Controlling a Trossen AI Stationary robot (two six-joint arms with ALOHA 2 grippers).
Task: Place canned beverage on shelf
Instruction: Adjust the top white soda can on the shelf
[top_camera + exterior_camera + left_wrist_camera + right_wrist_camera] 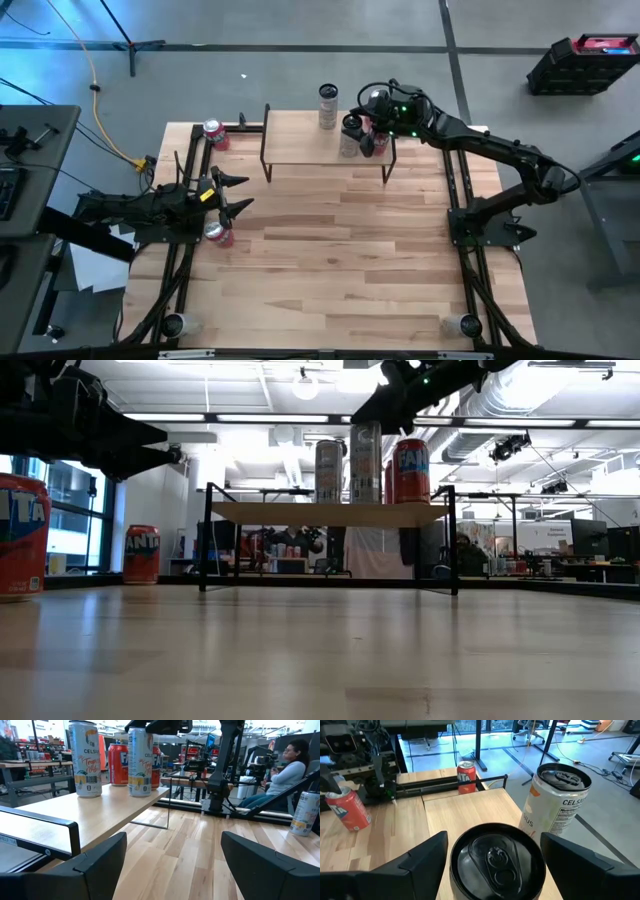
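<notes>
The shelf stands at the table's far middle on thin black legs. On its plank stand four cans: a white Celsius can at the far edge, a black-topped Celsius can near the right end, and two red cans beside it. My right gripper is open, level with the black-topped can's top rim, one finger on each side; the can rests upright on its base. My left gripper is open, level, at the table's left side, holding nothing.
Two red Fanta cans stand on the tabletop at the left: one near the far left corner, one just in front of my left gripper. Bare wood lies in front of the shelf. A person sits beyond the table's right side.
</notes>
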